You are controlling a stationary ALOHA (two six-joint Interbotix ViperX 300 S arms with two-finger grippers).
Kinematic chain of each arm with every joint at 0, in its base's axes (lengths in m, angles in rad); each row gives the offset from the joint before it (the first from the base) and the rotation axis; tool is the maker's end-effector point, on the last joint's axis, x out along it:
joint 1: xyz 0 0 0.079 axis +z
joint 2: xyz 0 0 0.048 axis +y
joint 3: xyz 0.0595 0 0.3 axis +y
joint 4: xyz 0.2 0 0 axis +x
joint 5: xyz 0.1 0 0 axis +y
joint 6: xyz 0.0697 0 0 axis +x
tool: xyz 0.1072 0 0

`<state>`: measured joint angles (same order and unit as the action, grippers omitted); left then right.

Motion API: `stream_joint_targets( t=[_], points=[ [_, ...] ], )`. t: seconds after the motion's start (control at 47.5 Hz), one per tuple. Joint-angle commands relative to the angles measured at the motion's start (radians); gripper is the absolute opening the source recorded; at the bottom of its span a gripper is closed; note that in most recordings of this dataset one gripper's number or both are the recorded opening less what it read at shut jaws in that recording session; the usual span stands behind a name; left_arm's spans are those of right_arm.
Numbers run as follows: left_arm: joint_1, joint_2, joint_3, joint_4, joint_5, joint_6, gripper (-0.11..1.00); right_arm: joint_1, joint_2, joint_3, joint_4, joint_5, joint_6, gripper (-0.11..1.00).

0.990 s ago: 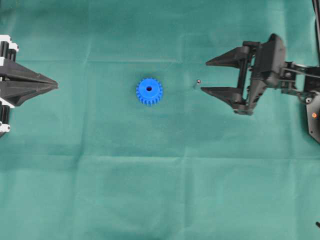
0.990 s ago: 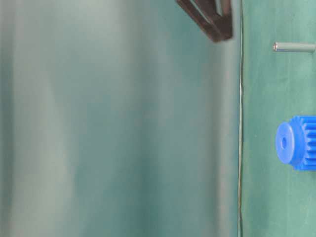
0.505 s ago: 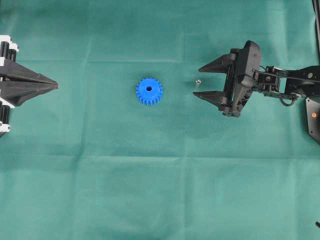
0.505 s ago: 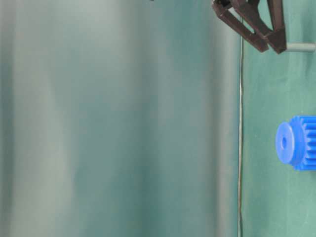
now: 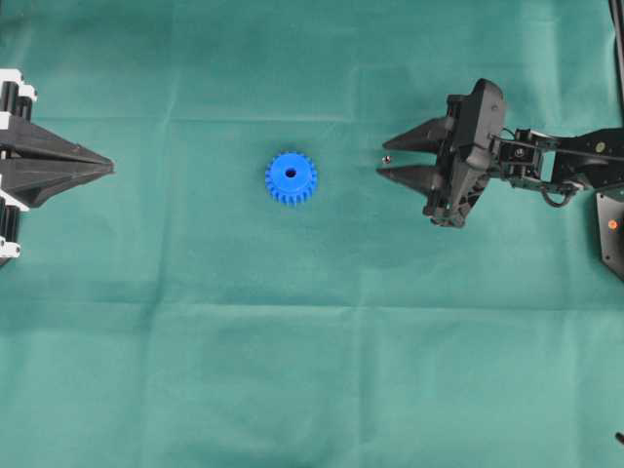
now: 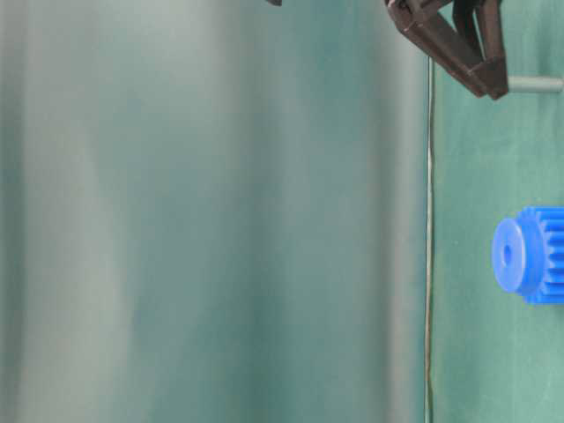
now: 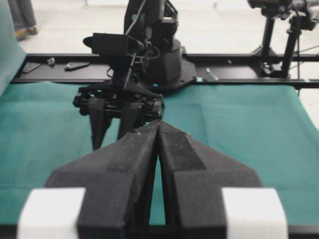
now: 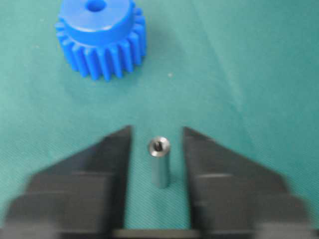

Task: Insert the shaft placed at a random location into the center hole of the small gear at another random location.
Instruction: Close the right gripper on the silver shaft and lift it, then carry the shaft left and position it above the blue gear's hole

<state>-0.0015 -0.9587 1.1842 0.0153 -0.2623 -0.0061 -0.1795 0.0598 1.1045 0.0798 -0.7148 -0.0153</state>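
Right wrist view, nearest first: the shaft [image 8: 159, 162] stands upright on the green cloth [image 8: 239, 74] between the two black fingers [image 8: 94, 184] of the right gripper [image 8: 157, 137]. A thin strip of cloth shows on either side of it, so the fingers flank it closely but do not touch it in this view; the claw is partly spread, not yet pinching. The shaft is a short silver-grey cylinder with a small dark recess in its top face.

Beyond the fingertips lies open cloth, then the small gear [image 8: 99, 42], well apart from the shaft. It is bright blue, flat on the cloth, with straight teeth round the rim, a raised smooth hub, and the center hole [image 8: 94, 6] dark and facing up.

Overhead: the right gripper [image 5: 382, 160] reaches in from the right edge, tips pointing left at the shaft [image 5: 387, 156], seen only as a tiny speck. Bare cloth runs all round the small gear [image 5: 291, 177] near the middle. The left gripper [image 5: 109, 168] rests at the far left edge, well apart from the gear, its fingers pressed together to a point; the left wrist view shows the pads [image 7: 129, 164] meeting along one seam.

Table-level view: cloth edge is a dark line; the shaft [image 6: 536, 85] projects past the right finger tips [image 6: 493, 84].
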Motion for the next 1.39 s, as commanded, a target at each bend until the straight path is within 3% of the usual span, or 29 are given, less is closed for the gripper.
stream_joint_targets(
  t=[0.0, 0.063, 0.463, 0.821, 1.369],
  points=[
    [0.0, 0.008, -0.017, 0.003, -0.003, 0.0, 0.0, 0.0, -0.009, -0.012, 0.002, -0.009, -0.003, 0.25],
    [0.0, 0.008, -0.018, 0.002, -0.003, 0.0, 0.0, 0.0, -0.009, -0.012, 0.002, -0.006, -0.003, 0.12],
    [0.0, 0.008, -0.018, 0.002, -0.003, -0.002, 0.0, 0.0, -0.041, -0.02, 0.0, 0.006, -0.003, 0.12],
    [-0.002, 0.008, -0.02, 0.003, -0.003, -0.002, 0.0, -0.002, -0.262, -0.037, -0.005, 0.209, -0.017, 0.12],
    [-0.002, 0.008, -0.018, 0.003, -0.003, -0.002, 0.0, 0.002, -0.252, -0.069, -0.006, 0.241, -0.017, 0.12]
  ],
)
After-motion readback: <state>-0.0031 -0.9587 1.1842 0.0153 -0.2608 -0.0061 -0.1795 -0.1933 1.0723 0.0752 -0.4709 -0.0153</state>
